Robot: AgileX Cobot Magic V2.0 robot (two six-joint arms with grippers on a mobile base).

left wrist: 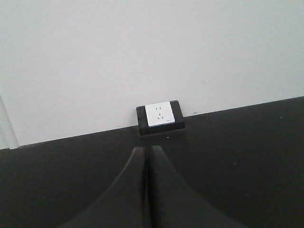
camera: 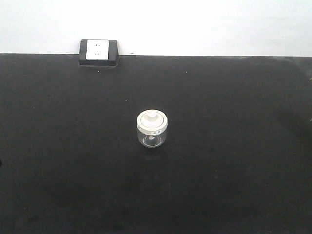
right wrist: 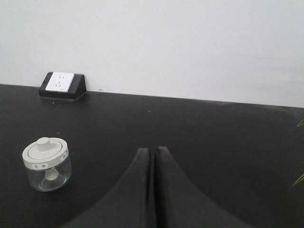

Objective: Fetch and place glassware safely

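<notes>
While both arms sit low at the near edge of the black counter (camera: 234,175), neither has begun the fetch. Nearest the right wrist camera, the right gripper (right wrist: 153,151) has its two dark fingers pressed together with only a thin seam between them, clenched on nothing. The left gripper (left wrist: 147,149) shows the same in its own view: fingers closed tip to tip, empty, pointing toward the back wall.

Further out, the glass jar (camera: 153,128) stands upright near the middle of the counter, its cream-white lid (camera: 152,119) seated flat with the knob on top (small dark marks run round the rim). From the right wrist view the jar (right wrist: 47,164) lies ahead and off to the left of the right gripper, well apart from it; the left wrist view does not show it at all.

Farthest back, a white socket in a black wedge housing (camera: 99,52) sits where the counter meets the pale wall (camera: 204,24).

By my judgement the task is at its very start: the jar is untouched, so opening a gripper, reaching, grasping, lifting and setting down are all still to come. No placement spot is marked in any view.
</notes>
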